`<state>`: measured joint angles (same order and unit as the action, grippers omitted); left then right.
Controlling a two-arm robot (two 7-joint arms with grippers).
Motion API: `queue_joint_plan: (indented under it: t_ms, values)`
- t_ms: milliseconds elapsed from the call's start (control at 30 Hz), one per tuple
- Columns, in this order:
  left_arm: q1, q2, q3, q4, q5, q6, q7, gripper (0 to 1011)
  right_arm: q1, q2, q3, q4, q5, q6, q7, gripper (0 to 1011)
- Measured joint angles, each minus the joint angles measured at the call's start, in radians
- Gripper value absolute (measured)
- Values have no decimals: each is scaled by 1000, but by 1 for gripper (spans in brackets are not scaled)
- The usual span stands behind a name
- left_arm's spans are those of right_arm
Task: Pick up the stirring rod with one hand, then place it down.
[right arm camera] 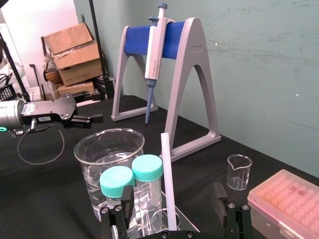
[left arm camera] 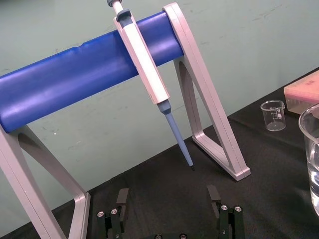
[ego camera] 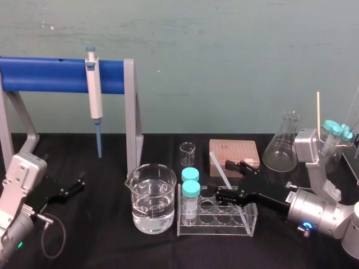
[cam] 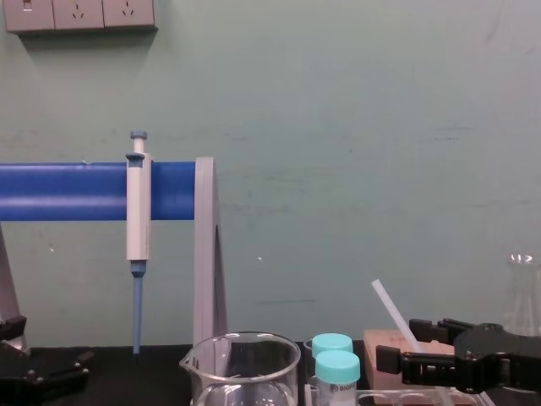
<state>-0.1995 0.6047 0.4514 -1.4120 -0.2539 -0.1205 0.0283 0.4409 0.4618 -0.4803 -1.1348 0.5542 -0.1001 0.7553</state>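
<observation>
The rod (ego camera: pixel 219 168) leans tilted in the rack (ego camera: pixel 216 231), between the right gripper's (ego camera: pixel 222 179) wide-apart jaws (neither touches it), while the left gripper (ego camera: pixel 76 186), jaws likewise apart, rests far left.

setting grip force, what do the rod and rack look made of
Rod, inside the open right gripper: translucent white, matte, likely plastic or frosted glass. Rack: glossy clear acrylic, probably; tubes show through its walls. Left gripper sits parked far left.

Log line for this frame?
phase: pre-grasp | right claw: open, straddling stirring rod | rod: leaning tilted in tube rack, not gripped | left claw: open, parked left
</observation>
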Motion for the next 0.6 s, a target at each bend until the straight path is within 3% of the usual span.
queue_joint_plan:
  t_ms: [167, 600]
  values:
    - [0, 0, 0, 0, 0, 0, 0, 1000, 0, -1, 0, 1, 1, 0, 1, 995]
    - [0, 0, 0, 0, 0, 0, 0, 1000, 0, -1, 0, 1, 2, 0, 3, 653]
